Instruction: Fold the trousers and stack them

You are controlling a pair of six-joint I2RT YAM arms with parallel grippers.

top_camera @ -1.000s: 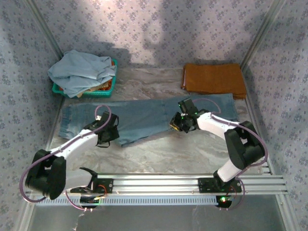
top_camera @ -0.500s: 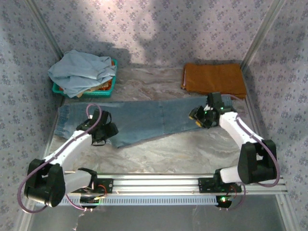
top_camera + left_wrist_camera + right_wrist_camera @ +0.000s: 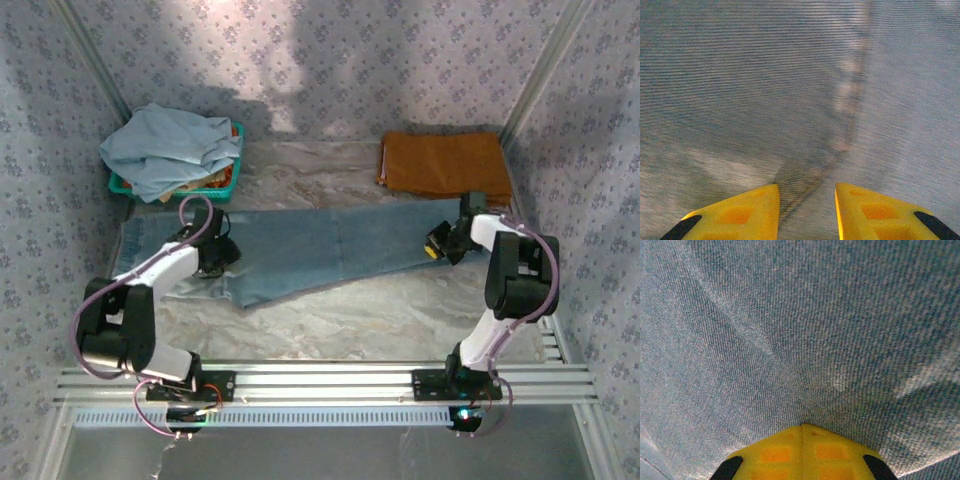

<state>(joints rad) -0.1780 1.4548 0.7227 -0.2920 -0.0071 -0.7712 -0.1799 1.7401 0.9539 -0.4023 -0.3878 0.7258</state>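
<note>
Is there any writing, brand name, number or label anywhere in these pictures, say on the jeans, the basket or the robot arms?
None can be read.
The blue jeans, the folded brown trousers and the green basket show no label or print.
The left gripper and right gripper have plain yellow fingers, no markings.
The wall's repeated floral pattern is decoration, not text.

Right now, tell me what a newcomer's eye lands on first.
The blue jeans spread flat across the table's middle, the left gripper and right gripper down on opposite ends. Behind sit folded brown trousers at far right and a green basket of clothes at far left.
</note>
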